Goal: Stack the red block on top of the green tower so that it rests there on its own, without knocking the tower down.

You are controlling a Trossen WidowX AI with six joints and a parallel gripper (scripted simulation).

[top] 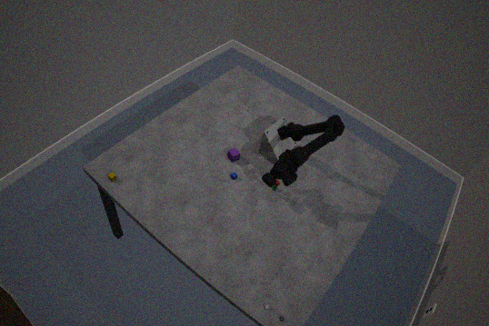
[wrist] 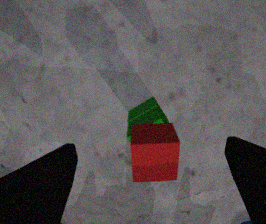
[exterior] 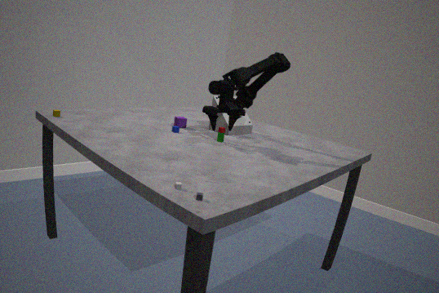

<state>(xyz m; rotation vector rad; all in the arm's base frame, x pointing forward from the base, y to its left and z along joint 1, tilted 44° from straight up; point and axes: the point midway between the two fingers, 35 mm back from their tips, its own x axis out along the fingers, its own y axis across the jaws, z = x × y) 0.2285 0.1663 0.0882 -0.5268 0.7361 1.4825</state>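
The red block (top: 277, 182) (exterior: 221, 130) (wrist: 155, 161) sits directly above the green tower (top: 274, 188) (exterior: 220, 137) (wrist: 146, 111) and appears to rest on it, slightly off its centre and turned relative to it. The green tower stands upright on the table. My gripper (top: 280, 182) (exterior: 222, 128) (wrist: 152, 150) is open, with one finger on each side of the red block. In the wrist view there is a gap between the red block and each finger. The red block hides part of the tower's top, so the exact contact is not visible.
A purple block (top: 234, 154) (exterior: 180, 122) and a small blue block (top: 234, 176) (exterior: 175, 129) lie to one side of the tower. A yellow block (top: 112, 177) (exterior: 56, 113) lies near the far left table corner. A white block (exterior: 178, 186) and a dark grey block (exterior: 199, 196) are near the front corner.
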